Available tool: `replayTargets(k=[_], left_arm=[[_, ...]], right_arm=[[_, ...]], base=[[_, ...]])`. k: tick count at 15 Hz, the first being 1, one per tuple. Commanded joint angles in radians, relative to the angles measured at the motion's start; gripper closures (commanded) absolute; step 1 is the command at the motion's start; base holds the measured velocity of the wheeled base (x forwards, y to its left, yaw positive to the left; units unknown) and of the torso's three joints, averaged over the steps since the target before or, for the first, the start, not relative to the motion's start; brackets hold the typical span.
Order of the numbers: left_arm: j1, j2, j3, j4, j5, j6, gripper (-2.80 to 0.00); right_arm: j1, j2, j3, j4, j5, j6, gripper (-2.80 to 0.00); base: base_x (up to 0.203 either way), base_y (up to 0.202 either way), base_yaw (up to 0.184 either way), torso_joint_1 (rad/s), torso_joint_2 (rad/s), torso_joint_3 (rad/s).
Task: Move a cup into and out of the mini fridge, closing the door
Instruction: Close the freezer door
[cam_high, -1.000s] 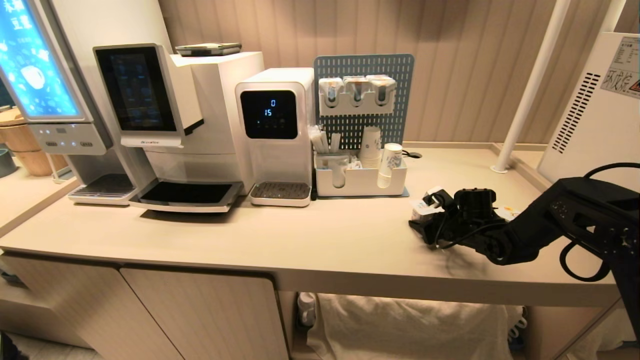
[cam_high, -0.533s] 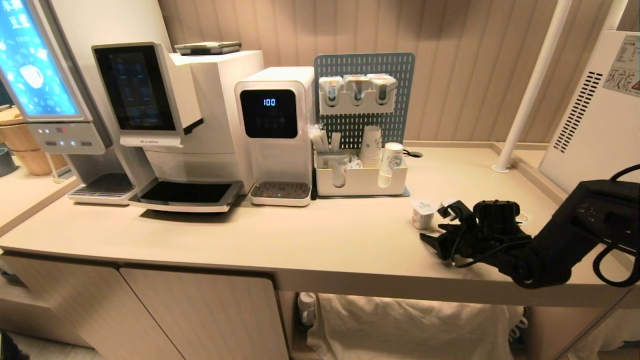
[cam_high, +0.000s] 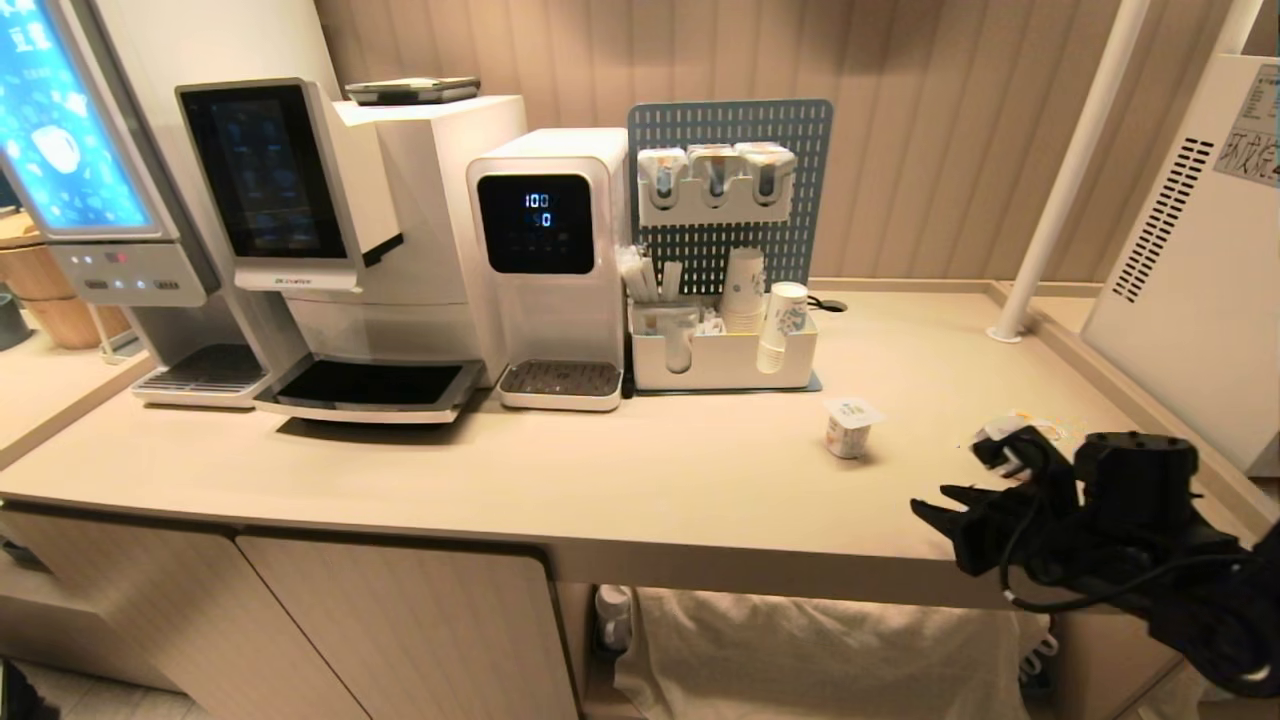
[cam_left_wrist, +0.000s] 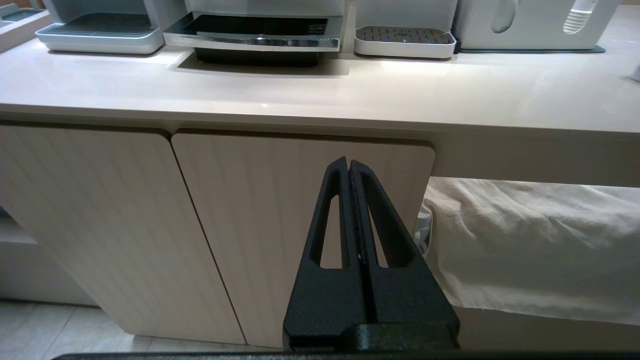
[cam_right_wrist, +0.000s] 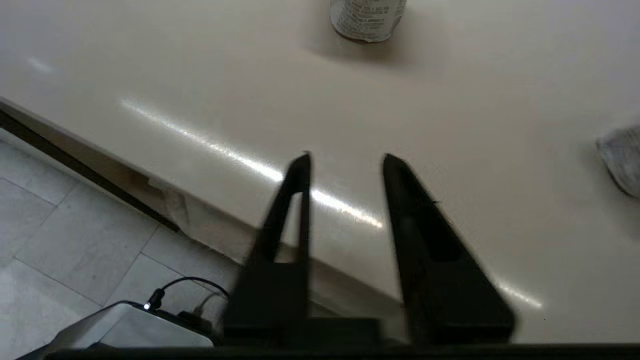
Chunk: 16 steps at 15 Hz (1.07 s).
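R gripper (cam_high: 935, 500) hung low at frame's lower right, empty, fingers (cam_right_wrist: 295, 200) parted. L gripper (cam_left_wrist: 348, 167) parked low, fingers pressed together.

Warm, even light is falling from overhead, leaving a bright streak of glare on the counter (cam_right_wrist: 250, 165) just ahead of the right gripper (cam_right_wrist: 346, 159), whose fingers are smearing with motion blur. The left screen (cam_high: 55, 130) is glowing blue.

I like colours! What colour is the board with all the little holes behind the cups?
The pegboard is blue-grey, clearest in the head view.
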Motion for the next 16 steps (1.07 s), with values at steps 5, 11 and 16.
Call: replayTargets(k=[5,11,16], left_arm=[[0.001,0.000,0.000,0.000,0.000,-0.001,0.00],[0.001,0.000,0.000,0.000,0.000,0.001,0.00],[0.001,0.000,0.000,0.000,0.000,-0.001,0.00]], right_arm=[[-0.002,-0.652,0.287,0.034,-0.018,0.096,0.00],[-0.006,-1.423,0.216,0.811,-0.029,0.151,0.00],[-0.008,-1.662,0.231,1.106,-0.330,0.335,0.00]], base=[[0.000,0.000,0.000,0.000,0.00,0.013],[0.000,0.000,0.000,0.000,0.00,0.000],[0.000,0.000,0.000,0.000,0.00,0.000]])
